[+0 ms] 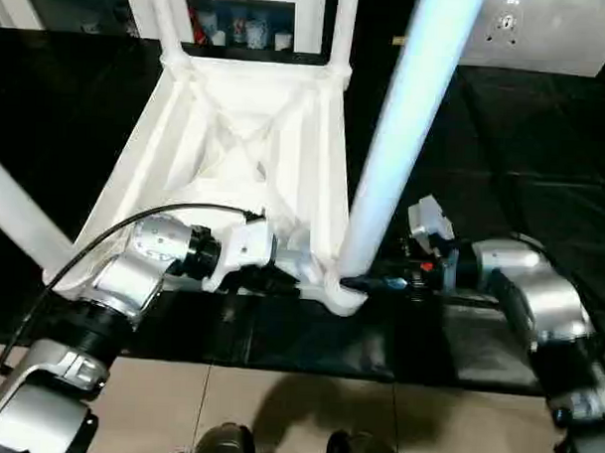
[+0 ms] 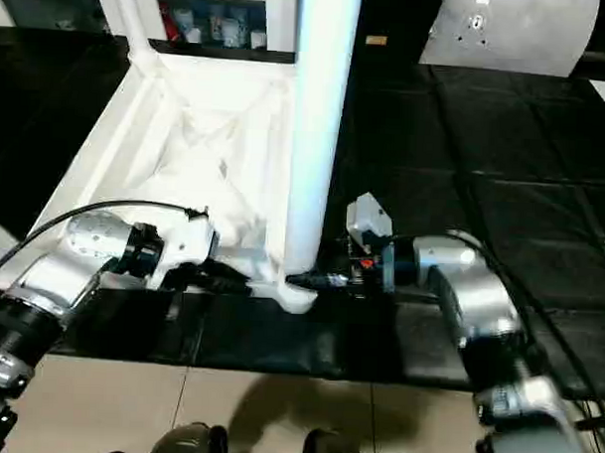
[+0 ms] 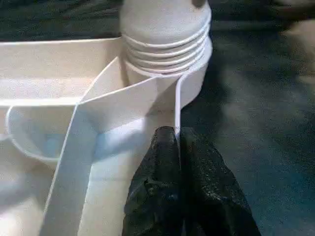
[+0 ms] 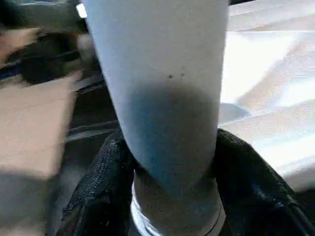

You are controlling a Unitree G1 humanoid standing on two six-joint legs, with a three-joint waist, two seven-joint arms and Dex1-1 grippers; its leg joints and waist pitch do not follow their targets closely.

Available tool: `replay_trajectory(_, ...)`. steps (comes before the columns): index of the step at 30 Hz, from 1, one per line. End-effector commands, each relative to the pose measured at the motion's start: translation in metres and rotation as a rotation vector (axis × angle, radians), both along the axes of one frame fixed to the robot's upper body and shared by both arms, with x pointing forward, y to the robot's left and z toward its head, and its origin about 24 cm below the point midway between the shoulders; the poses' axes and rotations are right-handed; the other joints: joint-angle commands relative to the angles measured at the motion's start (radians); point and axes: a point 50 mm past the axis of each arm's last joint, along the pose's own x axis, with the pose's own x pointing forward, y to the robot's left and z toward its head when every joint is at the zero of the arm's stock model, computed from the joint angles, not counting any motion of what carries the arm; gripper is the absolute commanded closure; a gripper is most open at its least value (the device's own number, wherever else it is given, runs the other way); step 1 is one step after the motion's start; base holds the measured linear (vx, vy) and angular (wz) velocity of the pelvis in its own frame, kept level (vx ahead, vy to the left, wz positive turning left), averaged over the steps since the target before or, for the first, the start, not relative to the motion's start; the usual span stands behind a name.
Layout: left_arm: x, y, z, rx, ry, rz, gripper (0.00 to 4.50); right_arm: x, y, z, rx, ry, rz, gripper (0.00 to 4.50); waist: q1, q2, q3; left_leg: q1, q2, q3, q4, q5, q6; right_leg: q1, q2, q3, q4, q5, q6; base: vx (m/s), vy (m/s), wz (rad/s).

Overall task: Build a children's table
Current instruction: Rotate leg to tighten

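The children's table lies upside down on the black mat, its ribbed white top (image 1: pixel 236 135) facing up. Three white legs stand in the corner sockets: far left (image 1: pixel 166 18), far right (image 1: pixel 342 29) and near left (image 1: pixel 19 222). A fourth leg (image 1: pixel 405 131) stands in the near right socket (image 1: pixel 345 296), its threaded end (image 3: pixel 167 29) partly showing above the socket. My left gripper (image 3: pixel 176 135) is shut on the thin rim wall of the top right beside that socket. My right gripper (image 4: pixel 170 140) is closed around the base of this leg, one finger (image 4: pixel 103 172) pressed to each side.
A white cabinet with glass doors (image 1: pixel 240 21) stands behind the table. A pale rounded object (image 1: pixel 548 31) sits at the back right. The black mat (image 1: pixel 504 144) stretches to the right; tan tiles (image 1: pixel 276 405) and my feet (image 1: pixel 354 452) lie near me.
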Motion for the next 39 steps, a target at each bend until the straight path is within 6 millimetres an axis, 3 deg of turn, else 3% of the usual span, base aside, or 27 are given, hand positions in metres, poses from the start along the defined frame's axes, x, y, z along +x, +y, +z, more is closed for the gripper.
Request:
replay_trajectory(1, 0.008, -0.015, 0.003, -0.039, -0.028, 0.089, 4.50, 0.001, 0.013, -0.013, -0.030, 0.034, -0.148, 2.50, -0.001, -0.007, -0.077, 0.012, 0.088, -0.022, -0.069, 0.007, 0.127, 0.058, -0.128, 0.052, -0.069, -0.094, -0.290, 0.000, 0.000, 0.00)
replay_trajectory(2, 0.008, -0.015, 0.003, -0.039, -0.028, 0.089, 4.50, 0.001, 0.013, -0.013, -0.030, 0.034, -0.148, 2.51, -0.007, -0.010, -0.073, 0.011, 0.087, -0.025, -0.076, -0.038, 0.081, 0.062, -0.127, 0.054, -0.079, -0.190, -0.260, 0.000, 0.000, 0.00)
replay_trajectory(4, 0.017, -0.030, 0.006, -0.079, -0.037, 0.198, 4.50, 0.005, 0.032, -0.022, -0.006, 0.085, -0.346, 2.52, -0.018, -0.005, -0.067, 0.012, 0.087, -0.024, -0.081, -0.053, 0.052, 0.056, -0.121, 0.058, -0.081, -0.212, -0.243, 0.000, 0.000, 0.00)
replay_trajectory(7, 0.022, -0.042, 0.008, -0.107, -0.036, 0.264, 4.50, 0.009, 0.044, -0.026, 0.003, 0.114, -0.473, 2.53, -0.030, -0.010, -0.068, 0.009, 0.079, -0.029, -0.083, -0.072, 0.026, 0.060, -0.126, 0.058, -0.089, -0.290, -0.211, 0.000, 0.000, 0.00)
replay_trajectory(8, 0.024, -0.046, 0.010, -0.116, -0.041, 0.289, 4.50, 0.012, 0.049, -0.026, 0.010, 0.120, -0.514, 2.53, -0.031, -0.010, -0.068, 0.008, 0.075, -0.027, -0.084, -0.066, 0.033, 0.060, -0.124, 0.058, -0.097, -0.316, -0.191, 0.000, 0.000, 0.00)
replay_trajectory(11, 0.036, -0.063, 0.019, -0.154, -0.060, 0.407, 4.50, 0.025, 0.065, -0.025, 0.043, 0.151, -0.723, 2.53, -0.037, -0.010, -0.070, 0.009, 0.074, -0.026, -0.086, -0.044, 0.033, 0.054, -0.119, 0.057, -0.095, -0.267, -0.202, 0.000, 0.000, 0.00)
replay_trajectory(14, 0.039, -0.072, 0.023, -0.166, -0.065, 0.441, 4.50, 0.028, 0.069, -0.023, 0.087, 0.187, -0.813, 2.53, -0.038, -0.011, -0.074, 0.004, 0.074, -0.024, -0.084, 0.002, 0.053, 0.060, -0.116, 0.058, -0.083, -0.111, -0.226, 0.000, 0.000, 0.00)
replay_trajectory(15, 0.039, -0.080, 0.025, -0.178, -0.061, 0.442, 4.50, 0.028, 0.073, -0.021, 0.136, 0.212, -0.846, 1.97, -0.038, -0.006, -0.075, 0.004, 0.076, -0.022, -0.084, 0.010, 0.068, 0.059, -0.118, 0.059, -0.079, -0.056, -0.238, 0.000, 0.000, 0.00)
replay_trajectory(16, 0.038, -0.087, 0.027, -0.188, -0.059, 0.442, 4.50, 0.028, 0.075, -0.018, 0.172, 0.209, -0.863, 1.83, -0.036, 0.000, -0.074, 0.007, 0.078, -0.024, -0.084, 0.022, 0.078, 0.057, -0.117, 0.057, -0.076, -0.015, -0.248, 0.000, 0.000, 0.00)
replay_trajectory(18, 0.037, -0.091, 0.028, -0.190, -0.059, 0.432, 4.50, 0.028, 0.075, -0.013, 0.207, 0.191, -0.863, 1.83, -0.033, -0.001, -0.075, 0.005, 0.081, -0.023, -0.083, 0.023, 0.099, 0.061, -0.120, 0.057, -0.074, 0.033, -0.263, 0.000, 0.000, 0.00)
replay_trajectory(22, 0.033, -0.086, 0.023, -0.163, -0.065, 0.410, 4.50, 0.030, 0.057, -0.009, 0.213, 0.138, -0.874, 1.35, -0.029, 0.000, -0.069, 0.007, 0.086, -0.024, -0.087, 0.004, 0.109, 0.062, -0.123, 0.055, -0.075, 0.038, -0.273, 0.000, 0.000, 0.00)
replay_trajectory(27, 0.027, -0.070, 0.018, -0.113, -0.069, 0.337, 4.50, 0.025, 0.026, -0.006, 0.178, 0.048, -0.789, 0.92, -0.025, 0.000, -0.069, 0.006, 0.088, -0.024, -0.086, 0.026, 0.124, 0.066, -0.126, 0.057, -0.071, 0.076, -0.274, 0.000, 0.000, 0.00)
replay_trajectory(29, 0.025, -0.061, 0.015, -0.089, -0.062, 0.315, 4.50, 0.020, 0.016, -0.001, 0.146, -0.019, -0.689, 0.87, -0.023, -0.001, -0.072, 0.002, 0.087, -0.024, -0.080, 0.071, 0.154, 0.070, -0.122, 0.054, -0.059, 0.163, -0.277, 0.000, 0.000, 0.00)
replay_trajectory(31, 0.022, -0.054, 0.013, -0.085, -0.059, 0.279, 4.50, 0.017, 0.007, 0.003, 0.119, -0.058, -0.617, 0.54, -0.026, -0.002, -0.076, -0.001, 0.086, -0.023, -0.074, 0.102, 0.185, 0.070, -0.121, 0.051, -0.051, 0.223, -0.287, 0.000, 0.000, 0.00)
replay_trajectory(32, 0.019, -0.049, 0.012, -0.083, -0.065, 0.230, 4.50, 0.018, -0.003, 0.008, 0.103, -0.097, -0.593, 0.46, -0.026, -0.002, -0.077, -0.003, 0.087, -0.021, -0.071, 0.120, 0.201, 0.066, -0.122, 0.053, -0.048, 0.252, -0.293, 0.000, 0.000, 0.00)
replay_trajectory(34, 0.015, -0.043, 0.010, -0.072, -0.056, 0.189, 4.50, 0.018, -0.014, 0.014, 0.076, -0.154, -0.534, 0.37, -0.026, -0.005, -0.072, -0.006, 0.087, -0.021, -0.072, 0.092, 0.208, 0.064, -0.124, 0.051, -0.054, 0.217, -0.293, 0.000, 0.000, 0.00)
replay_trajectory(35, 0.013, -0.039, 0.009, -0.063, -0.058, 0.157, 4.50, 0.017, -0.019, 0.018, 0.048, -0.187, -0.479, 0.26, -0.024, -0.005, -0.067, -0.004, 0.088, -0.019, -0.075, 0.033, 0.194, 0.062, -0.124, 0.050, -0.065, 0.125, -0.290, 0.000, 0.000, 0.00)
replay_trajectory(36, 0.012, -0.039, 0.009, -0.062, -0.060, 0.150, 4.50, 0.016, -0.019, 0.018, 0.043, -0.190, -0.471, 0.26, -0.024, -0.003, -0.066, -0.002, 0.090, -0.019, -0.076, 0.017, 0.187, 0.061, -0.125, 0.050, -0.069, 0.092, -0.288, 0.000, 0.000, 0.00)
replay_trajectory(39, 0.003, -0.025, 0.006, -0.019, -0.027, 0.034, 4.50, -0.001, -0.025, 0.018, -0.039, -0.155, -0.140, 0.26, -0.020, -0.002, -0.063, 0.002, 0.091, -0.020, -0.079, -0.023, 0.170, 0.061, -0.121, 0.050, -0.077, 0.003, -0.285, 0.000, 0.000, 0.00)
